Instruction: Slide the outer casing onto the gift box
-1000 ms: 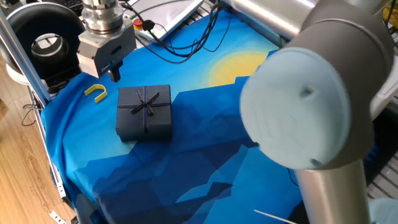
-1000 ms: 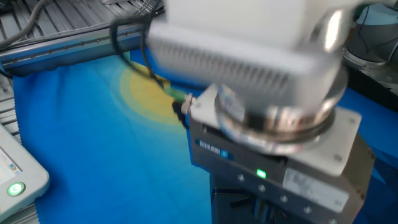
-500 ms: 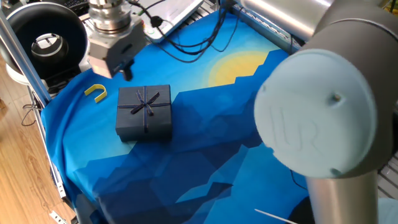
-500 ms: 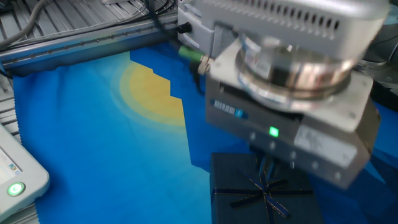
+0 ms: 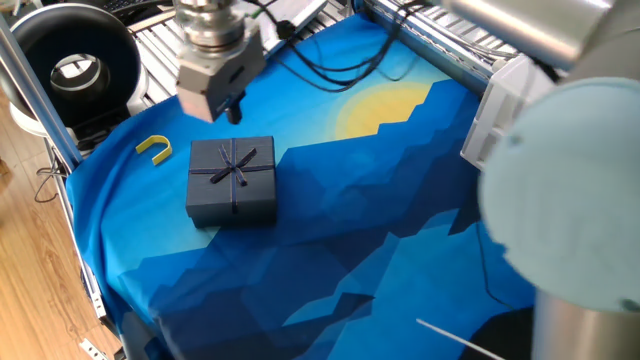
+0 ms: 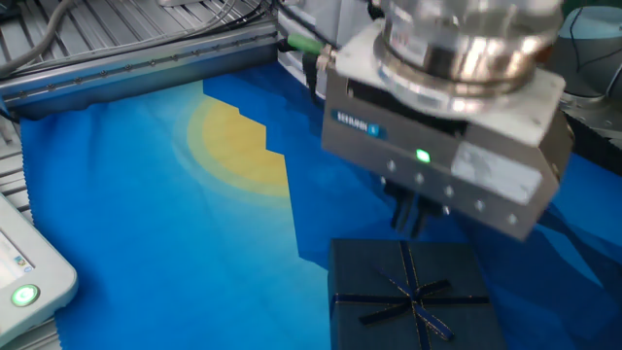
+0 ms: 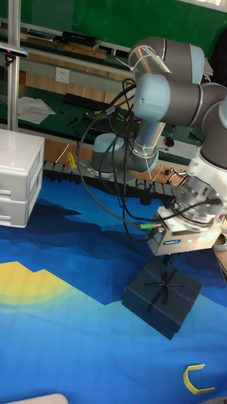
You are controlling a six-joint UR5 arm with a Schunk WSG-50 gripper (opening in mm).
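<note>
The outer casing (image 5: 233, 178) is a dark navy square cover with a thin ribbon cross and bow, lying flat on the blue cloth. It also shows at the bottom of the other fixed view (image 6: 413, 297) and in the tall view (image 7: 164, 295). The gift box is hidden; only navy sides show under the ribbon top. My gripper (image 5: 232, 108) hovers above the casing and clear of it. Its dark fingers (image 6: 412, 216) hang close together, shut, with nothing between them.
A small yellow hook (image 5: 153, 148) lies left of the casing near the cloth's edge. Black cables (image 5: 320, 70) trail across the back. A white drawer unit (image 7: 19, 180) stands at one side. The arm's large joint (image 5: 570, 210) blocks the right foreground.
The gripper has moved over the casing, rightward in one fixed view, and risen a little. The casing has not moved.
</note>
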